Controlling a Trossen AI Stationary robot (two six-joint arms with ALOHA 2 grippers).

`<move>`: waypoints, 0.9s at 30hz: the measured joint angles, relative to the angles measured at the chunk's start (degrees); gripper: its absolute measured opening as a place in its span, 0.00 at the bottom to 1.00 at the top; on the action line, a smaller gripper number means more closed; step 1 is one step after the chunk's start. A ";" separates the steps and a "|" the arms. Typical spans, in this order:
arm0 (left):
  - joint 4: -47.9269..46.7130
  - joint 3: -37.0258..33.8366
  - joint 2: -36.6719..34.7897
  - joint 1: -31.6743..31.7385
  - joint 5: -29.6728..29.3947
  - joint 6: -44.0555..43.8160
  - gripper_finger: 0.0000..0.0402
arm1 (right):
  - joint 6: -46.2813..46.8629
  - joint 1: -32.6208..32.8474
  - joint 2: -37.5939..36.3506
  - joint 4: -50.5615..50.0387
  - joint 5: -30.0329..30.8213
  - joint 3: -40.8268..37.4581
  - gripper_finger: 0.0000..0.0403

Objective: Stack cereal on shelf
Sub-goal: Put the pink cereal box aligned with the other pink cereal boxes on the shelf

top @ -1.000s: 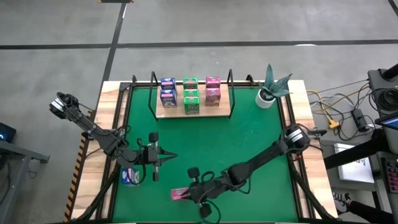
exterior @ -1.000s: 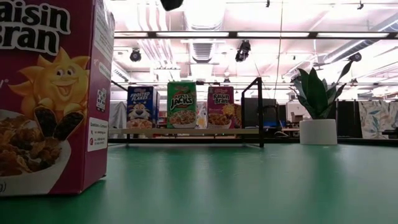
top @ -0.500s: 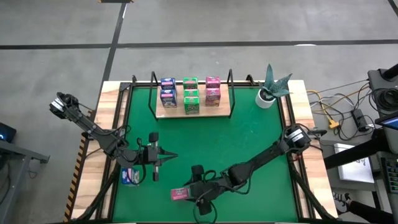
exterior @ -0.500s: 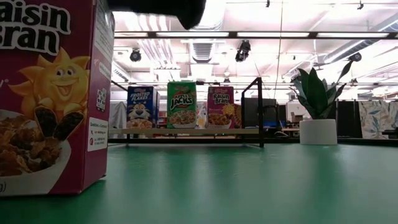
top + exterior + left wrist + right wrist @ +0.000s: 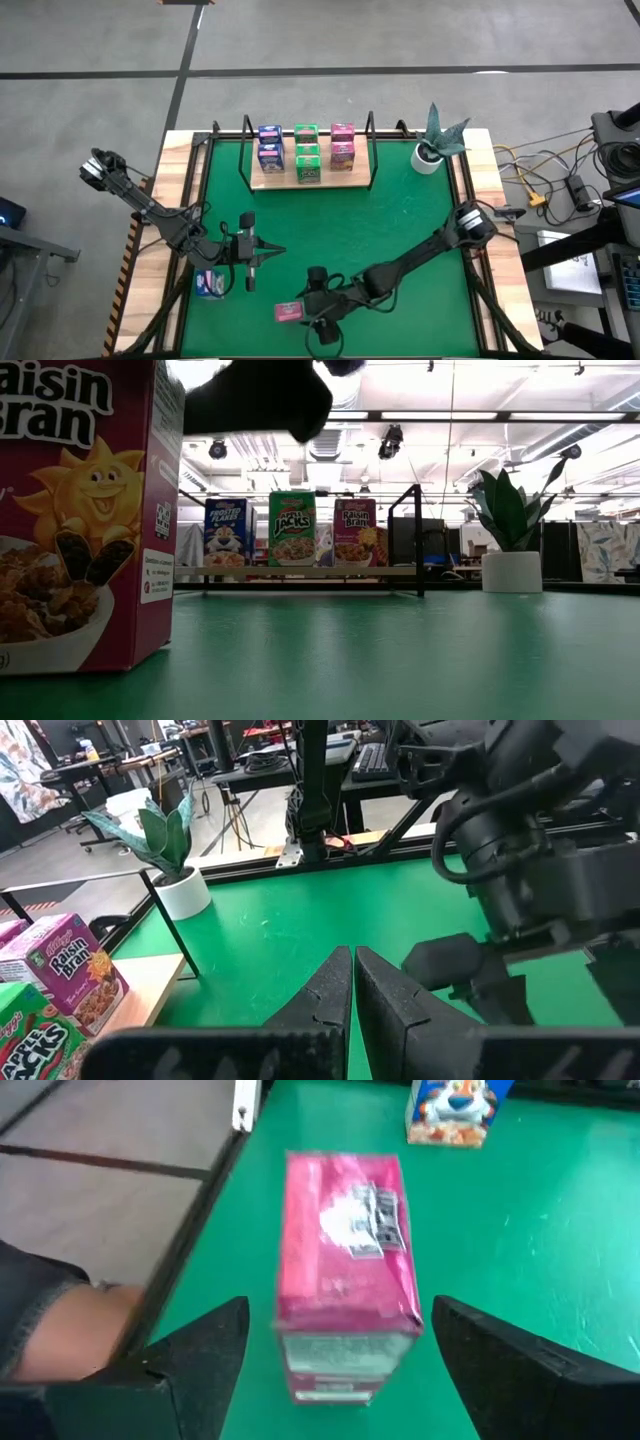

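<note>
- Straddling the pink box (image 5: pixel 345 1275) with my right gripper (image 5: pixel 340 1350), fingers spread wide, holding nothing.
- Box stands well apart from the shelf (image 5: pixel 306 178), near the blue box (image 5: pixel 209 284).
- Advise centring before closing.

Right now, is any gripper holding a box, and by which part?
No. The right gripper is open around the pink box without gripping it; the left gripper is shut on nothing.

Right tool (image 5: pixel 303 312): fingers spread wide, arm extended low toward the near edge. Left tool (image 5: pixel 268 252): fingers closed together, arm at near left, pointing right.
</note>
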 joint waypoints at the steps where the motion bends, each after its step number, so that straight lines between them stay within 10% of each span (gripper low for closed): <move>1: -0.03 0.00 0.00 0.00 0.00 0.00 0.00 | -0.02 -0.06 0.04 -0.15 0.16 -0.02 0.74; 27: 0.18 0.00 0.00 0.00 -0.04 1.72 0.00 | -0.98 -0.37 -1.18 -1.50 1.02 1.10 0.41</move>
